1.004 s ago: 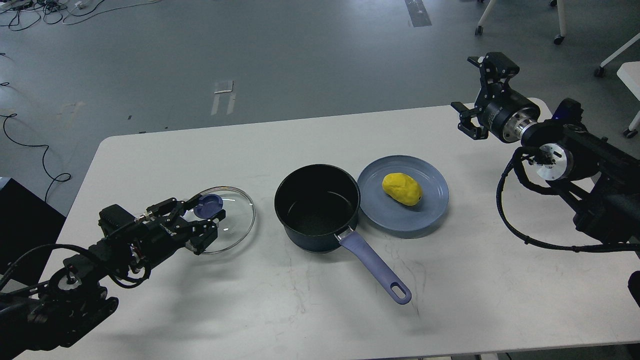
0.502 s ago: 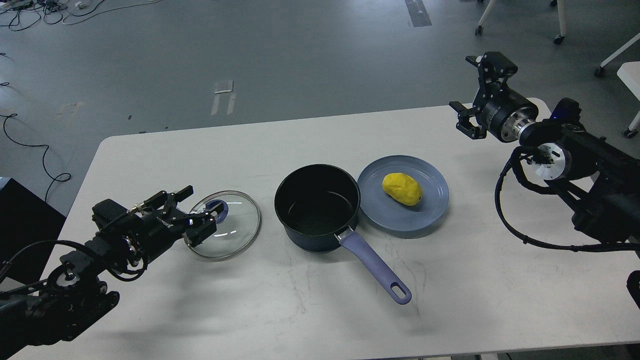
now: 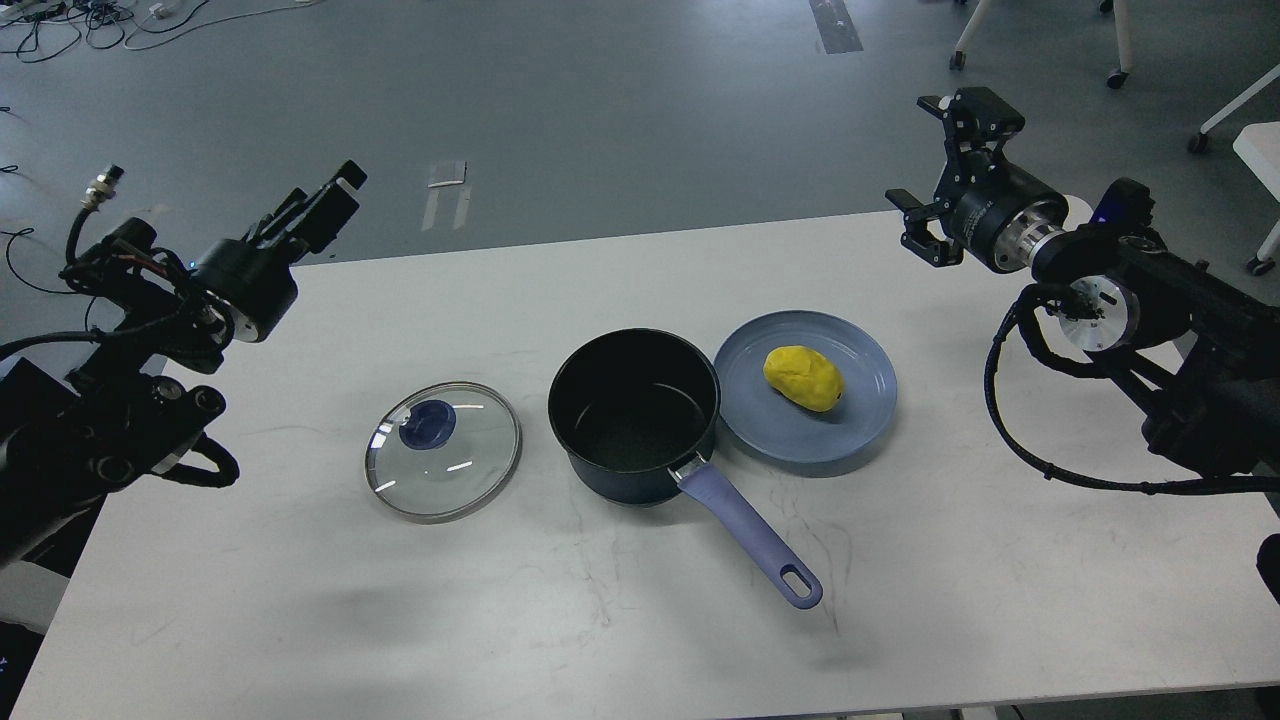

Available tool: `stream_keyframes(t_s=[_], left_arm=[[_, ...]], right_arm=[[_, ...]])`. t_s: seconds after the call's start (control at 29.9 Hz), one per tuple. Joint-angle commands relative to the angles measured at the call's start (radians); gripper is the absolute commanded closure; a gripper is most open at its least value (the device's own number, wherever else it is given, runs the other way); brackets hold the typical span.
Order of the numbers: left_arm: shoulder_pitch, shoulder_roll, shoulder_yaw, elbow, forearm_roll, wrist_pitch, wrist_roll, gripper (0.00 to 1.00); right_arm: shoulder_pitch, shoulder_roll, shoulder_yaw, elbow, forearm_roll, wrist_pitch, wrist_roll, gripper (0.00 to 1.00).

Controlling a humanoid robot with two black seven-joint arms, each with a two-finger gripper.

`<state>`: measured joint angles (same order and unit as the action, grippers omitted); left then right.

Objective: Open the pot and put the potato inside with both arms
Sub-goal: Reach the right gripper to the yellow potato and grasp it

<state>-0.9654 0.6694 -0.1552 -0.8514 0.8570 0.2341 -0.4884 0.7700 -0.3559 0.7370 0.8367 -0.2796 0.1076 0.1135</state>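
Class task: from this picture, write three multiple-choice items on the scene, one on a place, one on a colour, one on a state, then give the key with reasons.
1. Where is the potato?
A. on the plate
B. in the pot
C. on the lid

2. What colour is the pot's handle?
A. red
B. purple
C. green

3. What state is the pot in?
A. covered
B. open
C. tipped over

Key: 1 A, it lies on the plate, right of the pot. 2 B, the handle shows purple. 3 B, the lid lies flat on the table, left of the pot.
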Motion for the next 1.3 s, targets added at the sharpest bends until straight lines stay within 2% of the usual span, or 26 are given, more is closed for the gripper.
stream_keyframes(t_s=[0.0,0.13,0.17,0.23,0.27,0.3,0.37,0.4,0.5,0.64,0.74,0.84,0.9,1.07,1.27], left_arm=[[-0.065,-0.005,-0.003,0.000,-0.197,-0.093,0.000,0.02],[-0.095,-0.008,-0.047,-0.001,-0.416,-0.205,0.000,0.02],[-0.095,-0.008,-0.062,-0.001,-0.450,-0.225,0.011,0.02],[-0.092,-0.008,-0.145,-0.001,-0.560,-0.307,0.137,0.02],[-0.090,-0.008,-0.168,-0.001,-0.585,-0.329,0.174,0.02],[-0.085,-0.008,-0.208,-0.001,-0.622,-0.364,0.238,0.02],[-0.082,-0.008,-0.251,-0.001,-0.662,-0.404,0.301,0.02],[-0.078,-0.011,-0.292,-0.003,-0.700,-0.442,0.353,0.02],[-0.055,-0.014,-0.355,-0.021,-0.783,-0.510,0.439,0.02],[-0.006,-0.013,-0.377,-0.078,-0.800,-0.582,0.458,0.02],[0.020,-0.013,-0.411,-0.103,-0.803,-0.607,0.476,0.02],[0.028,-0.016,-0.441,-0.110,-0.825,-0.607,0.522,0.02],[0.036,-0.016,-0.445,-0.110,-0.863,-0.608,0.589,0.02],[0.045,-0.016,-0.448,-0.110,-0.885,-0.608,0.590,0.02],[0.056,-0.013,-0.449,-0.110,-0.885,-0.608,0.587,0.02]], right_arm=[[0.003,-0.002,-0.002,0.004,-0.003,0.000,0.000,0.00],[0.003,-0.011,-0.005,0.013,-0.003,0.000,0.000,0.00],[0.003,-0.014,-0.007,0.018,-0.003,0.000,0.000,0.00],[0.003,-0.021,-0.016,0.033,-0.004,0.000,0.000,0.00],[0.003,-0.026,-0.024,0.038,-0.006,0.000,0.000,0.00],[0.005,-0.032,-0.040,0.042,-0.006,0.000,0.000,0.00],[0.015,-0.040,-0.057,0.045,-0.018,0.000,0.000,0.00],[0.034,-0.047,-0.077,0.045,-0.047,0.001,0.002,0.00],[0.063,-0.069,-0.119,0.053,-0.157,0.003,0.014,0.00],[0.072,-0.074,-0.171,0.094,-0.306,0.003,0.043,0.00],[0.075,-0.086,-0.235,0.127,-0.510,0.001,0.075,0.00],[0.086,-0.094,-0.295,0.125,-0.732,-0.029,0.113,0.00],[0.101,-0.094,-0.379,0.125,-0.927,-0.095,0.161,0.00],[0.172,-0.092,-0.562,0.122,-1.143,-0.201,0.235,0.02],[0.216,-0.086,-0.726,0.096,-1.227,-0.227,0.244,0.05]])
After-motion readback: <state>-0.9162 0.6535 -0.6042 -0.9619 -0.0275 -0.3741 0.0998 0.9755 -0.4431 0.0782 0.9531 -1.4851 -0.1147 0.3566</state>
